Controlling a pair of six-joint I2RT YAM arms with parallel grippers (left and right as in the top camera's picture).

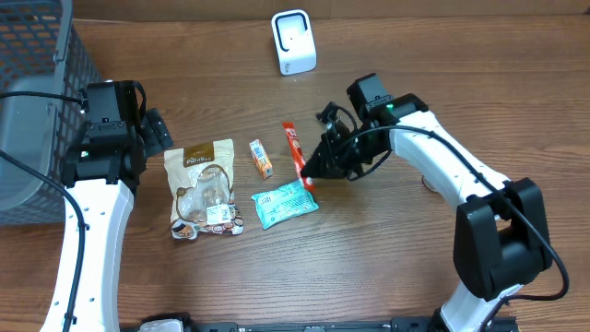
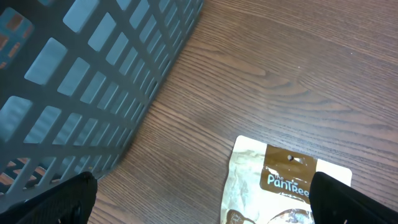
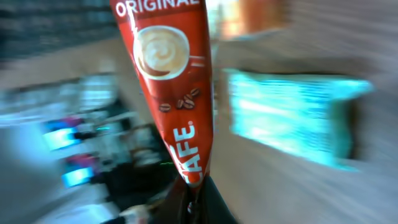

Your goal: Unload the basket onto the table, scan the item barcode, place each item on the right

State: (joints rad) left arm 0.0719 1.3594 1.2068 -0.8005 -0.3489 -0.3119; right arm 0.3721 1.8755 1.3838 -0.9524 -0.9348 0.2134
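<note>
- A grey mesh basket [image 1: 37, 55] stands at the far left edge of the table.
- The left gripper [image 1: 159, 131] hangs just beside the basket with its jaws spread wide and nothing between them. A brown snack pouch [image 1: 203, 189] lies flat just below it.
- A small orange box [image 1: 261, 159] and a teal packet [image 1: 286, 204] lie flat mid-table, with neither claw on them.
- The red coffee stick sachet [image 1: 293, 146] is just right of the orange box, its lower end above the teal packet's top edge. The right gripper [image 1: 311, 175] is clamped on that lower end. The blurred right wrist view shows the printed face stretching away from the jaws. The sachet is clear of the wood.
- The sachet is likely very light, a thin, slick film tube with loose powder inside. Held by one end it would probably sag or swing. The flat sealed end is the safest pinch, provided it leaves the barcode uncovered. No barcode shows in any view.
- The white barcode scanner [image 1: 294, 41] stands at the far edge, well apart from the sachet.
</note>
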